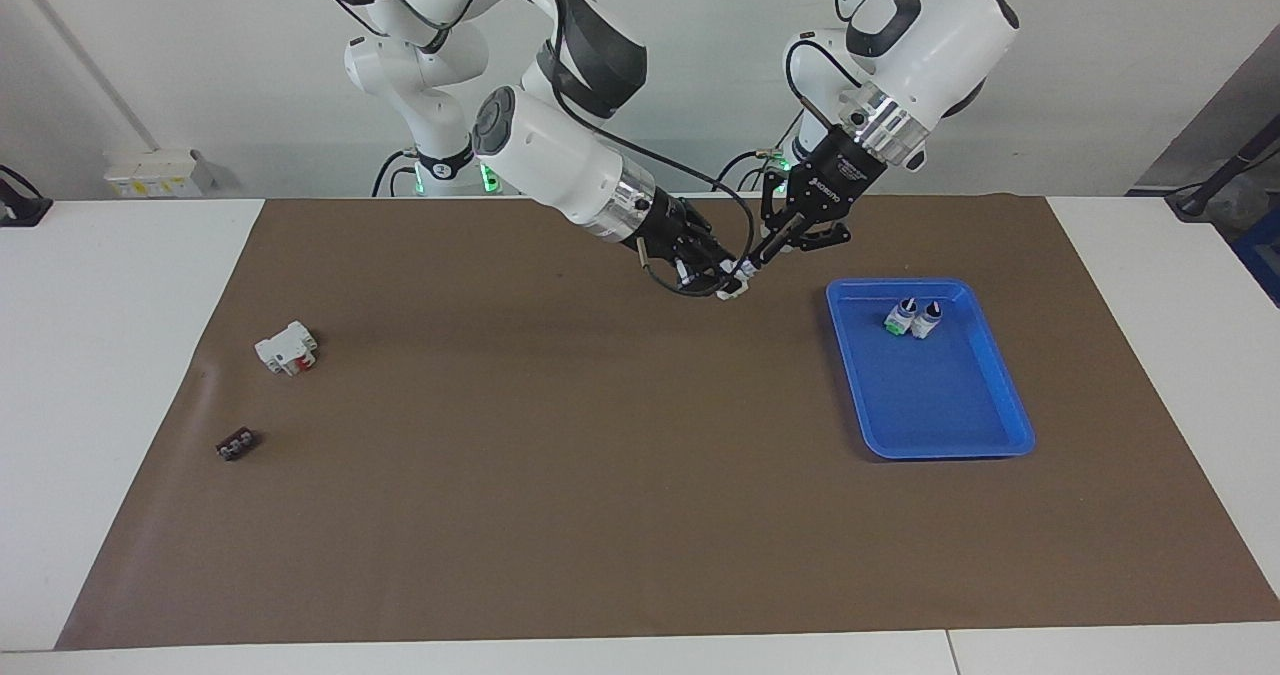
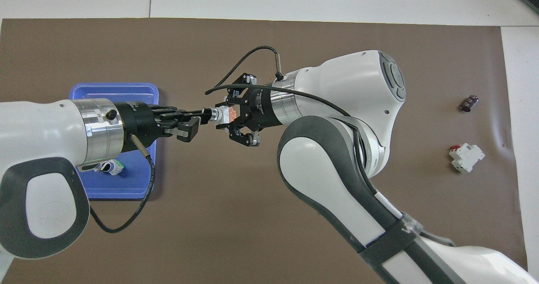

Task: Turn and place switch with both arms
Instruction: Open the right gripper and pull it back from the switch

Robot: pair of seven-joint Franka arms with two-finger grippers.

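Both pincers meet in the air over the brown mat [image 1: 600, 475], around the middle of its depth and just beside the blue tray [image 1: 960, 425]. Left pincer [image 1: 757, 257] has its fingertips clamped on the black knob end of the switch [image 2: 222, 115], which hangs between the two, above the mat and beside the tray, nearer its end away from the robots. Right pincer [image 1: 722, 277] sits around the switch's white and orange body; whether its fingers grip or stand slightly apart cannot be told. Two more switches [image 1: 915, 319] stand side by side in the tray, at its end nearer the robots. Well away from the tray, toward the right arm's end of the desk [image 1: 110, 375], lie a white breaker block [image 1: 287, 348] and, farther from the robots, a small dark piece [image 1: 235, 444].
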